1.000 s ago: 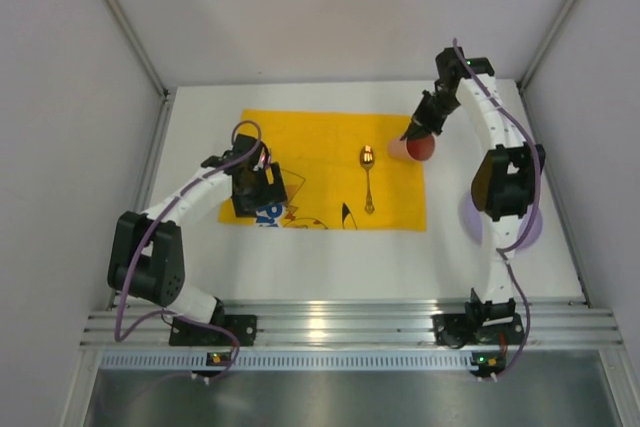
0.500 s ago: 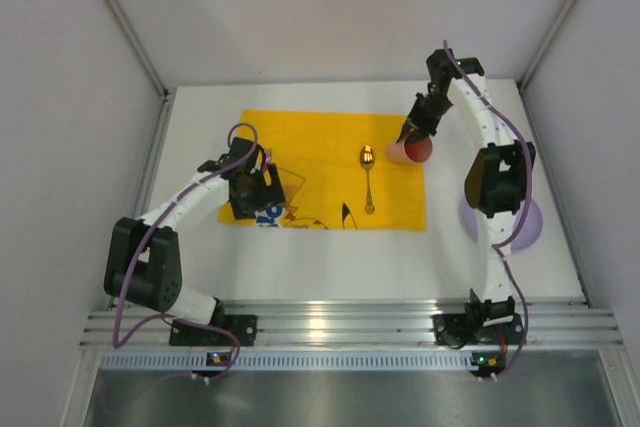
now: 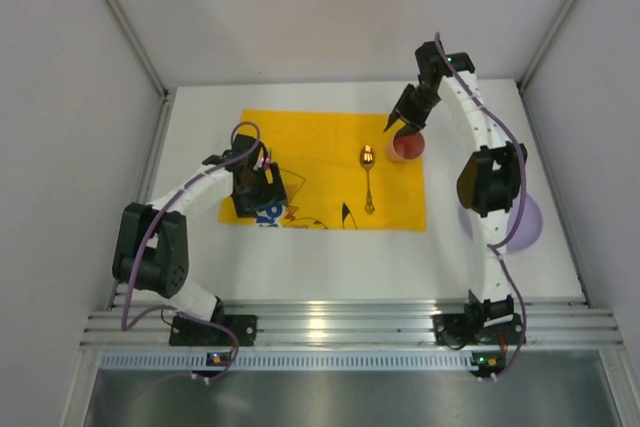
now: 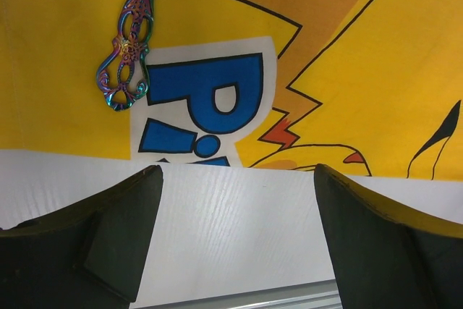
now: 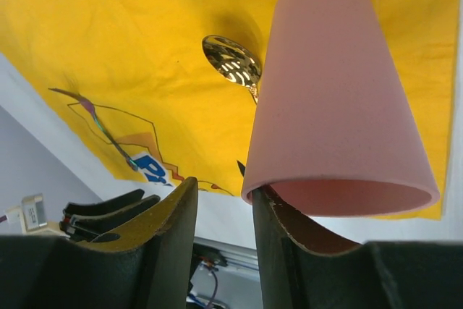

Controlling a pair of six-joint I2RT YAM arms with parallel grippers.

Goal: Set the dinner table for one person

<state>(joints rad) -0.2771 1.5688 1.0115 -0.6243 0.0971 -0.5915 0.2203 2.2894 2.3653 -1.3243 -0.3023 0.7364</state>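
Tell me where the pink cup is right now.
Top view: the pink cup stands at the far right corner of the yellow cloth, just right of the gold spoon, beneath the right gripper.

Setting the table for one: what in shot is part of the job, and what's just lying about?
Part of the job:
white table
yellow cloth
gold spoon
pink cup
purple plate
iridescent utensil

Lying about:
No stray items visible, only fixtures: aluminium rail, side walls

Pink cup [image 5: 333, 85] on yellow cloth [image 5: 130, 48], gold spoon [image 5: 231, 61] behind, fingers [image 5: 170, 244] straddling rim
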